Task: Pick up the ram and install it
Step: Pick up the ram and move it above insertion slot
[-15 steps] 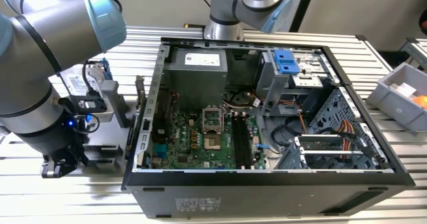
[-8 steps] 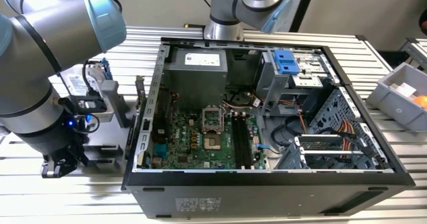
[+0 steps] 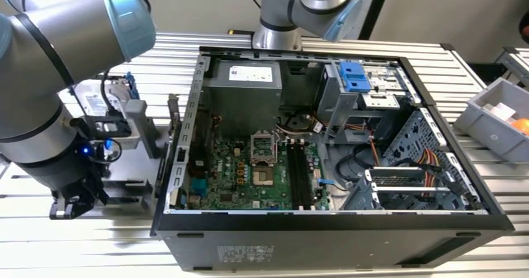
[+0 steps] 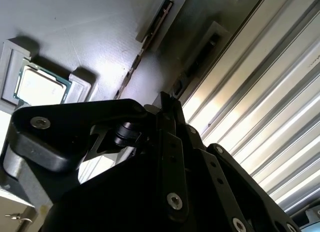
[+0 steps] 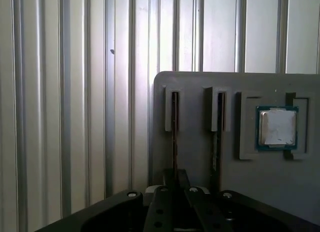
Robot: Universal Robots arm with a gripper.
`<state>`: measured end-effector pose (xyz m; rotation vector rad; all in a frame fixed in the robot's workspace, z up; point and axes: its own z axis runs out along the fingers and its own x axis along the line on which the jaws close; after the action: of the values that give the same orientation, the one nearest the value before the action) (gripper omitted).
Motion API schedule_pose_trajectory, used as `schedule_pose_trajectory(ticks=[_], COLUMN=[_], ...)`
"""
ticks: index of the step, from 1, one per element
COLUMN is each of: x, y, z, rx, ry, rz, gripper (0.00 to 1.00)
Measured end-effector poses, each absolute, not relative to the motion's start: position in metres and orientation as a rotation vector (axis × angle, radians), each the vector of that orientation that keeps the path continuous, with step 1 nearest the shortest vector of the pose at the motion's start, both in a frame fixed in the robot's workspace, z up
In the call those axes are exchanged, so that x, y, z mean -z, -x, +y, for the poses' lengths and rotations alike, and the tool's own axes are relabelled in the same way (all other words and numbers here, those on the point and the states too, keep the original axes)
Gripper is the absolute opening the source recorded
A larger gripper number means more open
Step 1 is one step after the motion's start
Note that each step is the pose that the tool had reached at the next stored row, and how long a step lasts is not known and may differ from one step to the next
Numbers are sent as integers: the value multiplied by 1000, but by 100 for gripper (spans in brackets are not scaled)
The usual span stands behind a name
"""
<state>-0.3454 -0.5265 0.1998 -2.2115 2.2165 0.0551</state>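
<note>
The ram [image 5: 175, 127] stands on edge in the grey holder [image 5: 195, 81], in the slot farther from the square chip [image 5: 277, 127]. Its long axis runs straight out from the gripper [image 5: 175, 173], which sits at about its middle. Honestly can't tell if it's clamped on yet or loose.

A ribbed aluminium table [image 3: 463, 67] spans the exterior view. An open computer case [image 3: 331, 244] sits on it at centre, a grey bin [image 3: 496, 126] at the right edge (partly cut off). In the first wrist view a flat grey holder plate [image 5: 195, 91] lies on it, lower right.
</note>
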Motion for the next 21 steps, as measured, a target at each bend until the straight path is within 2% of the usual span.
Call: schedule_pose_trajectory(ticks=[21], x=[-227], y=[345], z=[-527], rx=[-55], ry=[2211], rz=[2216], gripper=[0])
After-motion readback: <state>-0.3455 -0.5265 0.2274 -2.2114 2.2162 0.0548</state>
